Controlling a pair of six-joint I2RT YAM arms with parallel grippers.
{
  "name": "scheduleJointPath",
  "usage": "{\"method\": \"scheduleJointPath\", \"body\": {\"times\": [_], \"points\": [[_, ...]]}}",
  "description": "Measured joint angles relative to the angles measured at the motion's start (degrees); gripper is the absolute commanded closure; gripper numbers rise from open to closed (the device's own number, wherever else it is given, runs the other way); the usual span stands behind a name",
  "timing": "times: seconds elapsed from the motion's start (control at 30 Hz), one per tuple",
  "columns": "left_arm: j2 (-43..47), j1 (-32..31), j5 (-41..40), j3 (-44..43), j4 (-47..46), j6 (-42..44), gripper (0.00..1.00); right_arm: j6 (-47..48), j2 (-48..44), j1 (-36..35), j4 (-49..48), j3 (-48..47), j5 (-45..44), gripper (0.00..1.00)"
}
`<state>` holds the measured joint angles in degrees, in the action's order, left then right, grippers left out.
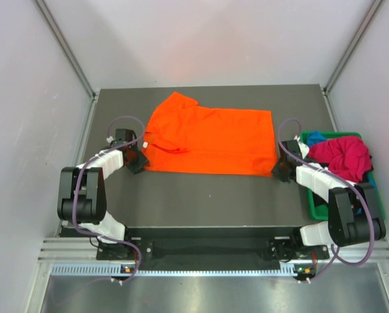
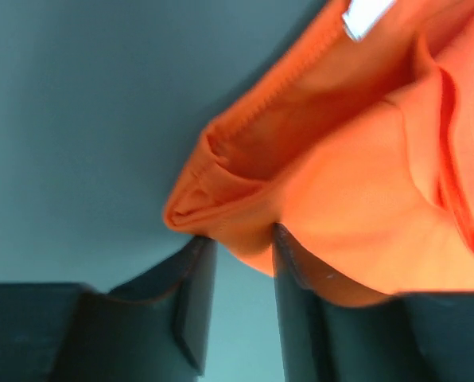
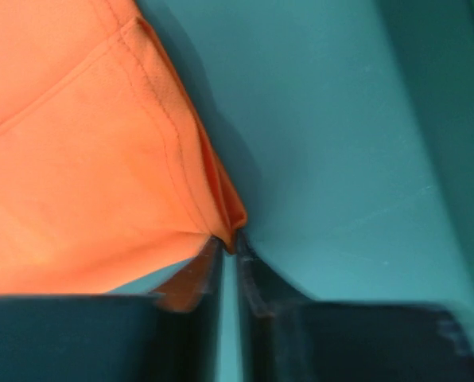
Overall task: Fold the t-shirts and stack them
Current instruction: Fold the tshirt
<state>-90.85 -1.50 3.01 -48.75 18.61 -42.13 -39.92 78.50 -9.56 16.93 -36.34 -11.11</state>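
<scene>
At the far middle of the worktop [image 1: 201,202] the orange t-shirt [image 1: 214,140] lies spread and seemingly unfolded, the left gripper [image 1: 137,160] closing on its near left corner and the right gripper [image 1: 282,171] pinching the near right, while the magenta t-shirt [image 1: 341,156] and blue t-shirt [image 1: 315,137] wait in the green bin [image 1: 320,210].

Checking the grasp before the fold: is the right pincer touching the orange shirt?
Touching. The right wrist view shows a corner of the orange shirt caught between the tips of the right pincer.
</scene>
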Motion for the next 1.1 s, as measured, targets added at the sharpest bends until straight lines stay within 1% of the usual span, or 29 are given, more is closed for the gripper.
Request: {"method": "scheduleJointPath", "body": {"times": [0.03, 0.07, 0.1, 0.2, 0.37, 0.5, 0.53, 0.6, 0.63, 0.67, 0.73, 0.77, 0.8, 0.93, 1.0, 1.1], "points": [[-0.3, 0.0, -0.8, -0.1, -0.2, 0.1, 0.73, 0.2, 0.0, 0.0, 0.0, 0.0, -0.1, 1.0], [-0.3, 0.0, -1.4, -0.2, -0.1, 0.3, 0.84, 0.1, 0.0, 0.0, 0.1, 0.0, -0.3, 1.0], [-0.4, 0.0, -2.3, -0.2, 0.1, 0.4, 0.89, 0.1, 0.0, 0.0, 0.2, 0.0, -0.4, 1.0], [-0.4, -0.1, -4.2, -0.4, 1.4, 1.3, 1.0, 0.5, -0.8, 0.0, 1.3, 0.0, -1.2, 1.0], [0.0, -0.6, -6.9, -1.0, 4.4, 2.0, 1.0, 1.5, -5.9, -0.1, 4.1, 0.7, -1.0, 1.0], [1.9, -0.7, -8.0, -1.0, 7.9, 3.0, 0.75, 1.9, -9.9, -0.2, 4.5, 2.6, 0.6, 1.0], [2.7, -0.7, -8.6, -1.0, 8.8, 3.2, 0.66, 2.0, -10.7, -0.2, 4.7, 3.4, 0.9, 0.94], [4.5, -0.7, -9.8, -1.1, 10.7, 3.5, 0.63, 1.9, -11.9, -0.2, 5.2, 4.5, 1.2, 0.86], [5.4, -0.7, -10.3, -1.6, 11.9, 3.7, 0.61, 2.0, -12.4, -0.2, 5.6, 5.0, 1.3, 0.78], [6.2, -0.6, -10.4, -2.4, 13.0, 3.9, 0.6, 1.9, -12.9, -0.2, 6.2, 5.3, 1.5, 0.74], [7.4, -0.5, -9.5, -4.4, 13.7, 4.2, 0.54, 2.2, -13.3, -0.2, 7.3, 5.4, 1.6, 0.7], [8.2, -0.5, -8.7, -5.3, 13.5, 4.4, 0.49, 2.2, -13.6, -0.2, 7.8, 5.4, 1.7, 0.68], [9.0, -0.5, -7.1, -5.9, 12.9, 4.4, 0.48, 2.2, -13.9, -0.2, 8.4, 5.4, 1.8, 0.66], [12.2, -1.6, 0.0, -6.6, 9.0, 2.3, 0.47, 2.3, -16.0, -0.2, 11.1, 5.1, 1.9, 0.62], [12.1, -3.5, 2.1, -6.7, 7.3, 0.9, 0.47, 2.3, -18.0, -0.2, 12.5, 4.7, 2.0, 0.59], [9.5, -7.6, 4.0, -7.0, 5.2, -1.4, 0.45, 2.4, -20.7, -0.2, 13.5, 3.7, 2.0, 0.57]]}}
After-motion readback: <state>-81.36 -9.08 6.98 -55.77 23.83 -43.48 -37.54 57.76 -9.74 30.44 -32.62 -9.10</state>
